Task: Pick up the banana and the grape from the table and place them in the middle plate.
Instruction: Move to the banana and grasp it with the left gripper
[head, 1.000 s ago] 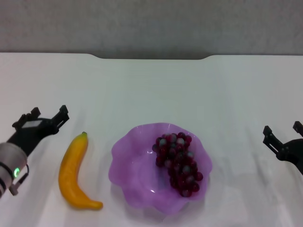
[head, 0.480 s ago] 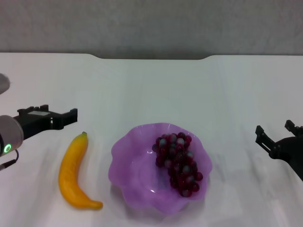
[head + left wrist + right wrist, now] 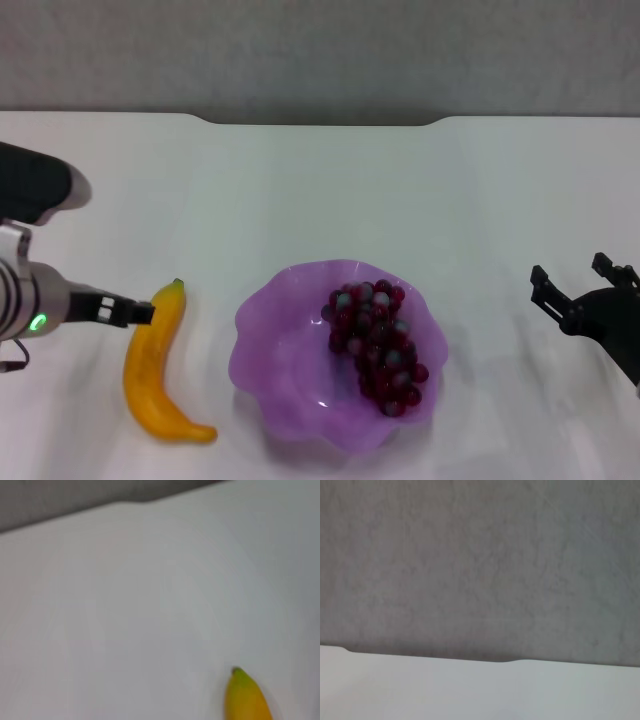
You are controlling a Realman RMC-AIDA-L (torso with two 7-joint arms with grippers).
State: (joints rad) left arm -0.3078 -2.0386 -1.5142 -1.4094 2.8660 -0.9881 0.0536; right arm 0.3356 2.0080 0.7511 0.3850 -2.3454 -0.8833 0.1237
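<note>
Banana (image 3: pixel 157 365) first: in your head view it lies flat on the table (image 3: pixel 320 190), just left of the plate (image 3: pixel 290 350), stem end pointing far and its tip curling toward the plate at the near end. The grapes (image 3: pixel 378 345) sit inside the plate, on its right half. Your left gripper (image 3: pixel 135 312) is low at the banana's upper left side, tip still a little above the fruit near the stem end; from this angle you cannot tell how its fingers stand. Your right gripper (image 3: pixel 583 287) hangs well right of the plate, near the table's right edge, its two fingers spread apart with nothing between them.

Your left wrist view shows only the banana's stem end (image 3: pixel 246 695), green-tipped, on bare white table (image 3: pixel 125 605), with the table's far edge beyond it. No fingers show there.

Your right wrist view gives a strip of table (image 3: pixel 470 690), its notched far edge and a grey wall (image 3: pixel 480 560) behind it.
</note>
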